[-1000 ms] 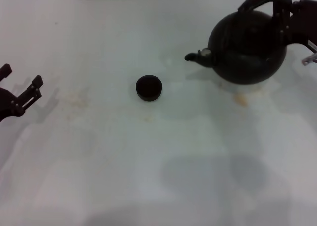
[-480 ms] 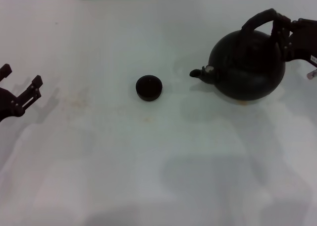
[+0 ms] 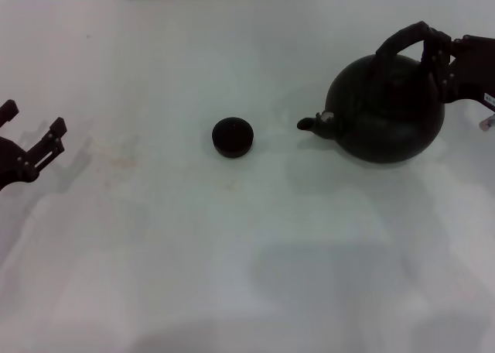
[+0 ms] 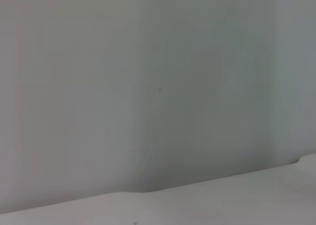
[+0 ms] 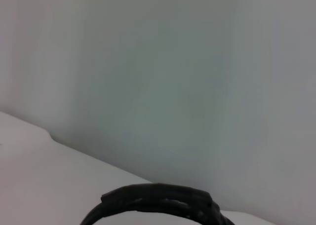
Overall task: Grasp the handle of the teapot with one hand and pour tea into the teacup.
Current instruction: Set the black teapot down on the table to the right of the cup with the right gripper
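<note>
Since the earlier frames the teapot (image 3: 387, 109) has shifted slightly nearer and sits more level — spout toward the teacup (image 3: 233, 137). Left gripper (image 3: 31, 140) rests at the table's (image 3: 232, 252) left edge, jaws released, holding nothing. Teacup stands mid-table, well apart from the spout. Right gripper (image 3: 437, 51) is clenched on the handle (image 3: 404, 40) — teapot at far right.
</note>
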